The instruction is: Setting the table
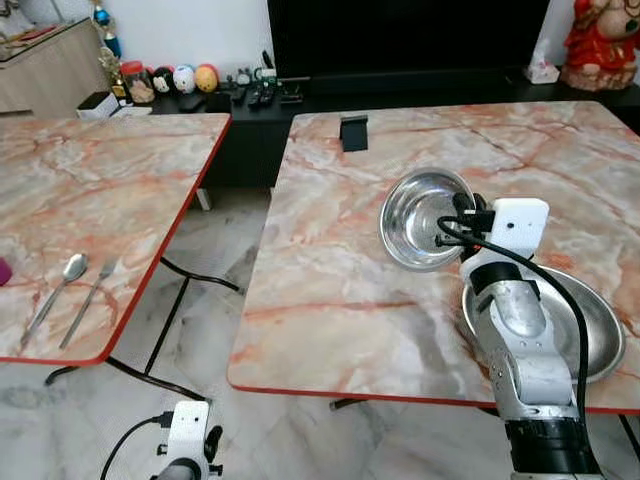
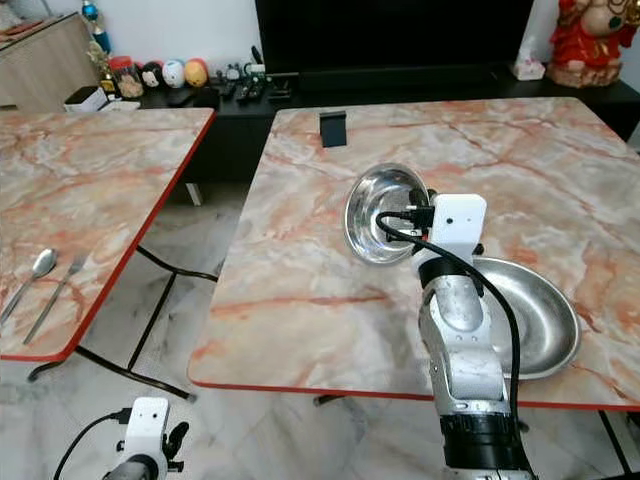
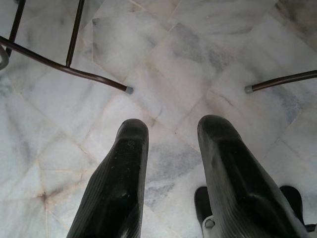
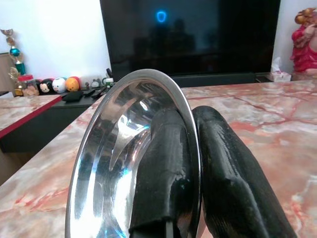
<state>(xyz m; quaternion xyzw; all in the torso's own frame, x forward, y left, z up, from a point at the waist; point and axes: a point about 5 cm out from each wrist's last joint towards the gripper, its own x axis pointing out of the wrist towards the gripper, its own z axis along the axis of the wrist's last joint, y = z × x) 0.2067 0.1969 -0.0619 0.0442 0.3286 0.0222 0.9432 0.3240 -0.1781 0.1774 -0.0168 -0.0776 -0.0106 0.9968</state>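
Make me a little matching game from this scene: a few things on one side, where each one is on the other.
Things:
1. small steel bowl
2. large steel plate
3. spoon and fork
4. left gripper

Places:
A. flat on the right table
B. low over the floor
C. on the left table
D. tilted, rim pinched by the right gripper

Pairs: 1-D, 2-A, 3-C, 4-B

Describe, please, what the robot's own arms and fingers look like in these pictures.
The right arm is a silver metal tube with a black collar below and a white box-shaped wrist module on top, a black cable looping along it. The left arm has the same white module and black cable. The fingers of each gripper are long, black, rounded at the tips and finely ribbed.
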